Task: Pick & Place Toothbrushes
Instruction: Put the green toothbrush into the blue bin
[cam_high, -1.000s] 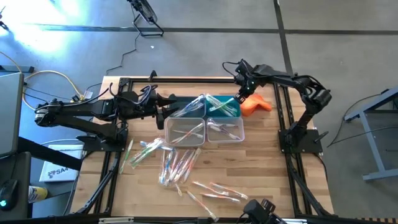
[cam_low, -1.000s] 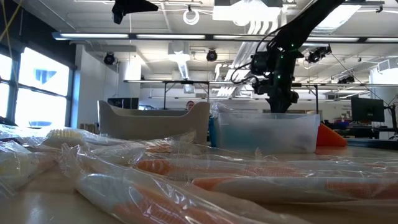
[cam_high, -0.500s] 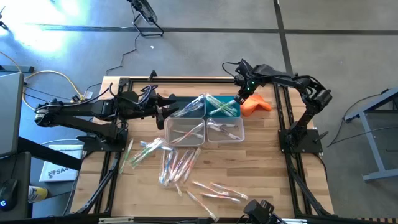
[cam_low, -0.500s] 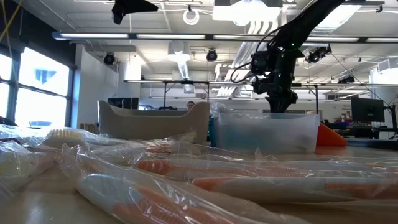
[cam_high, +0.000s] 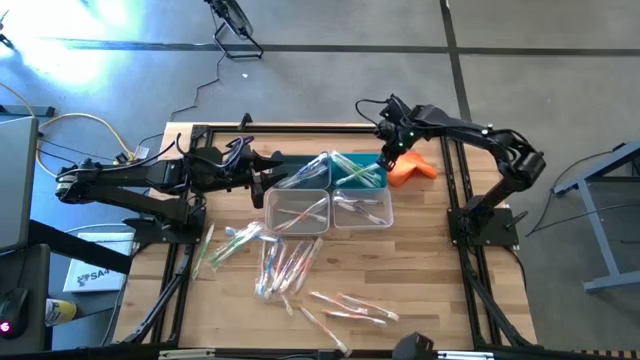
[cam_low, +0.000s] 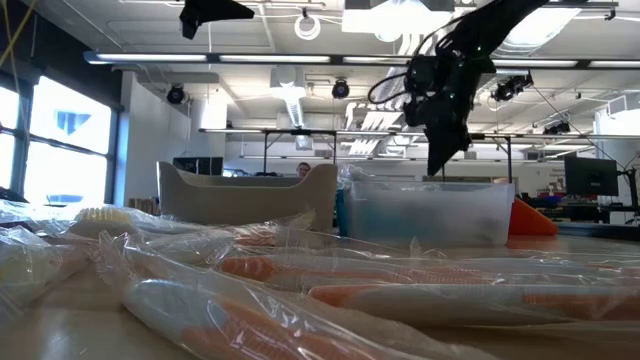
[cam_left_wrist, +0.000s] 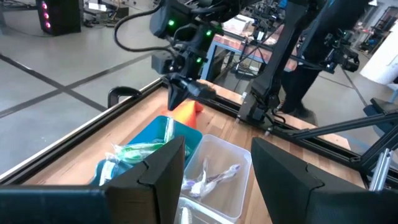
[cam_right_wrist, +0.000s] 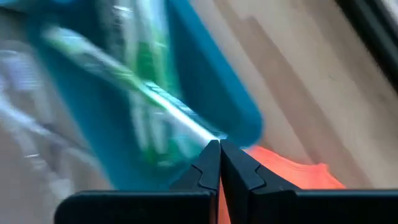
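Note:
Many wrapped toothbrushes (cam_high: 285, 262) lie loose on the wooden table's near half. Green ones (cam_right_wrist: 146, 93) lie in the blue bin (cam_high: 372, 182); whitish ones rest in two clear bins (cam_high: 297, 210). My right gripper (cam_high: 384, 160) hangs shut, slanting down, just above the blue bin's right end beside the orange cloth (cam_high: 412, 170). The left wrist view shows nothing hanging from the right gripper (cam_left_wrist: 176, 104). My left gripper (cam_left_wrist: 214, 174) waits open at the left of the bins, pointing level toward them, with nothing between its fingers.
A tall whitish bin (cam_low: 245, 195) and the clear bin (cam_low: 425, 212) stand across the middle in the low view. Black frame rails (cam_high: 455, 190) run along the table's edges. A person's head shows far off in the room (cam_low: 305, 170).
My right gripper has risen from the blue bin's right end, clear of its rim, and has tipped and rolled a little. It has stayed shut. The toothbrushes and bins lie as before.

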